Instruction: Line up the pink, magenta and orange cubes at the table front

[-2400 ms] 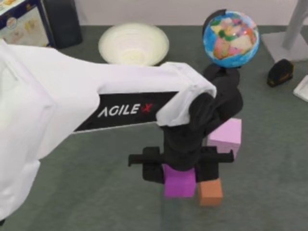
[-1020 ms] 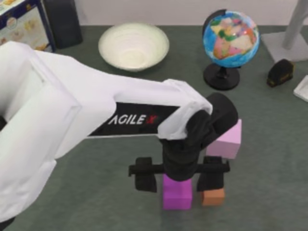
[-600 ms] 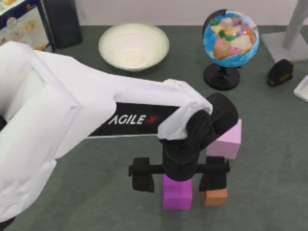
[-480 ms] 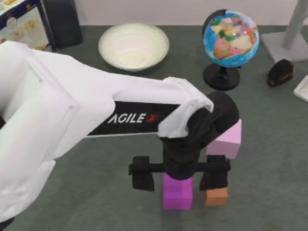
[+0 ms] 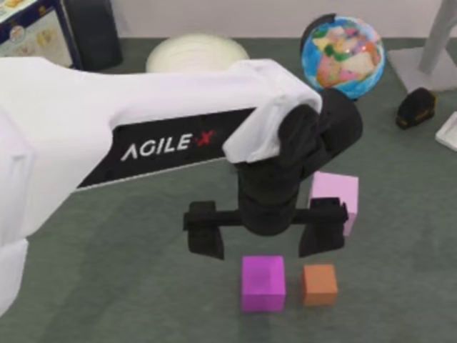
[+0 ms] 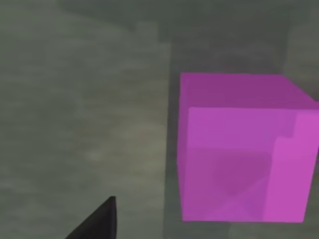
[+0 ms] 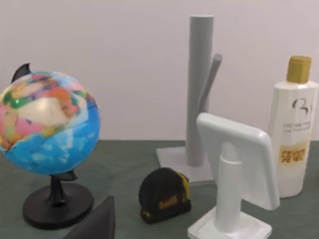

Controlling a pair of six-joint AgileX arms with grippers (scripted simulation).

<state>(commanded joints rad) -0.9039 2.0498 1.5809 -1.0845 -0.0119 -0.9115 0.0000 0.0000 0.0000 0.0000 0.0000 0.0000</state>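
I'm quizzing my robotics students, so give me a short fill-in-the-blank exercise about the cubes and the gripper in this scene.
1. The left gripper hangs above the magenta cube with its fingers ____.
2. The cube right beside the magenta cube, toward the table's right, is the ____ one.
3. The pink cube sits farther ____ on the table than the orange cube.
4. Behind the pink cube stands a ____ on a black base.

Missing words: open; orange; back; globe
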